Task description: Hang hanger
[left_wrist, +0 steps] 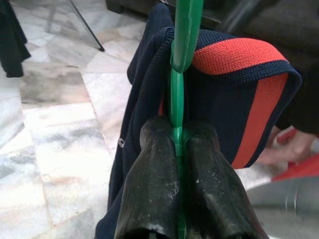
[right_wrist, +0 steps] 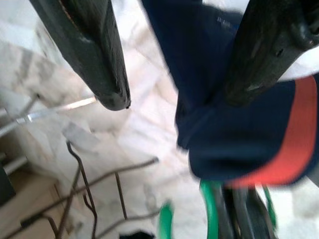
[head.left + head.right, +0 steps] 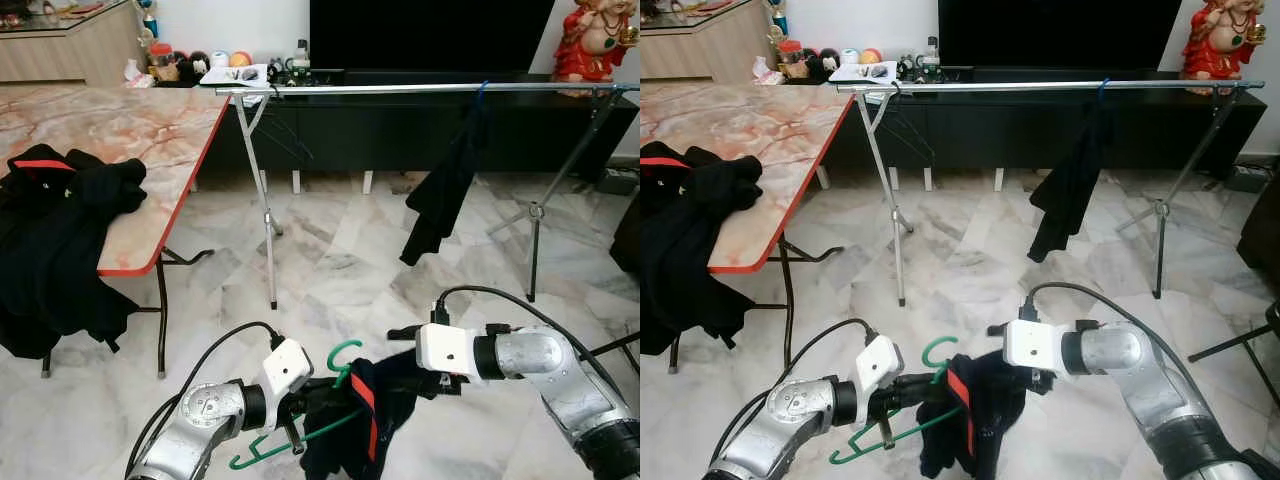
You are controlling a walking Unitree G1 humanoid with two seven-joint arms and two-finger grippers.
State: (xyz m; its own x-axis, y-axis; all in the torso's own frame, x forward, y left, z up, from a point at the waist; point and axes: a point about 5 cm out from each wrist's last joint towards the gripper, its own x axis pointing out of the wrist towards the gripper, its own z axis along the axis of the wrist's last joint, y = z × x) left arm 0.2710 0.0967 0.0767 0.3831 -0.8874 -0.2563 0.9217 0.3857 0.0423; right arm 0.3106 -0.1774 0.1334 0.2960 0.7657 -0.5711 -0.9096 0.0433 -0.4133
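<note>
The left gripper (image 1: 177, 149) is pinching the green hanger (image 3: 345, 362) between its two closed black fingers (image 1: 154, 179), the thin plastic running straight up out of the clamp, while the right gripper (image 2: 174, 74) is hanging with its fingers spread apart beside the dark garment (image 3: 365, 420) draped on that hanger, one finger touching or nearly touching the cloth; whether it is gripping any of it I cannot tell. Taking the drying rail (image 3: 420, 90) as the landmark, the hanger and its garment are held up well in front of it, close to the robot's body, with open marble floor (image 3: 330, 260) lying between. As a judgement, the task is roughly at its middle: the garment seems only partly threaded on, and the hook is not yet over the rail, so getting the garment's other side on, lifting and carrying forward are what is left. The hanger is looking slender and bright green, its curved hook poking up above the cloth and its lower bar jutting out to the left; the garment is navy with a red stripe, bunched rather than hanging flat. Another dark garment (image 3: 440, 190) is already dangling from the rail, right of its middle, and a table (image 3: 150, 130) with black clothes (image 3: 60, 220) is standing to the rail's left.
</note>
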